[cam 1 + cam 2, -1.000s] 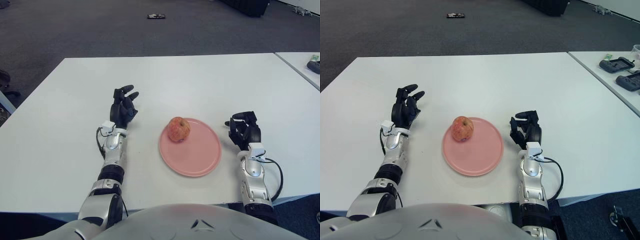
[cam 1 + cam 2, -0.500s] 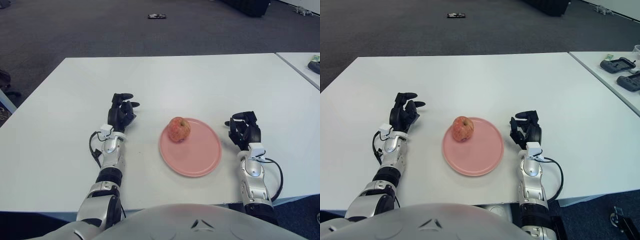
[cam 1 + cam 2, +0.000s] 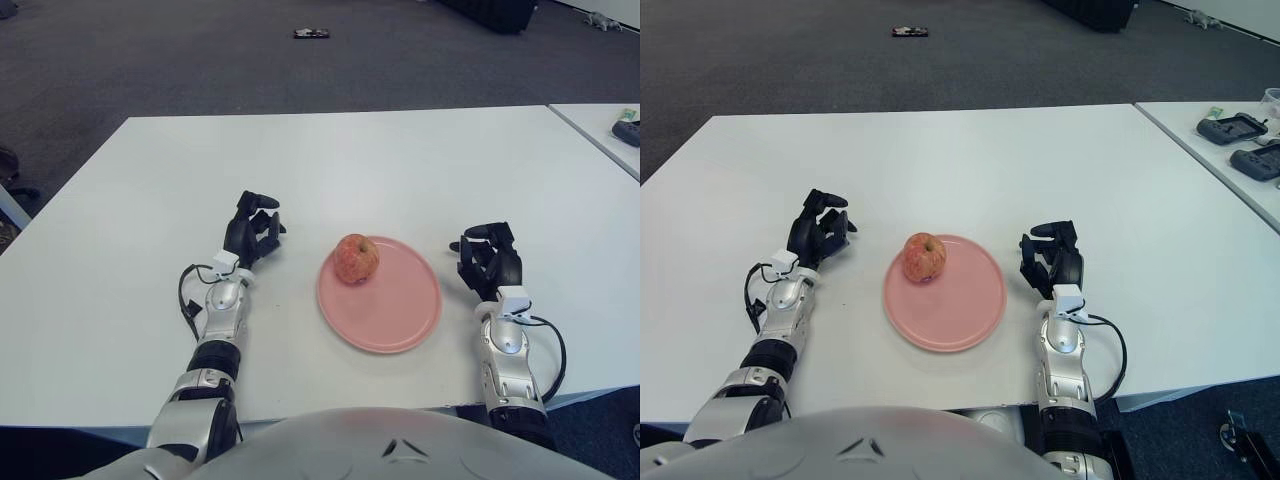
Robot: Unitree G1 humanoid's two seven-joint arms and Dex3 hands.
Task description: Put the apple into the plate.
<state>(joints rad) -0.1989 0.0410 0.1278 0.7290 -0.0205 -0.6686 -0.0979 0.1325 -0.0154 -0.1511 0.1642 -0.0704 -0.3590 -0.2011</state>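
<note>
apple (image 3: 356,259): waxy, smooth skin | plate (image 3: 400,320): glossy, smooth | table (image 3: 400,160): matt, smooth top

A white table (image 3: 400,160) carries a pink plate (image 3: 395,310) near its front edge (the apple (image 3: 356,259) sits on the plate's far-left part). A second white table (image 3: 1200,140) at right holds dark handheld devices (image 3: 1232,127).

White table (image 3: 380,160); second table (image 3: 1210,160) to the right carrying two dark devices (image 3: 1238,143). Small dark object (image 3: 312,33) on grey carpet (image 3: 150,60).
</note>
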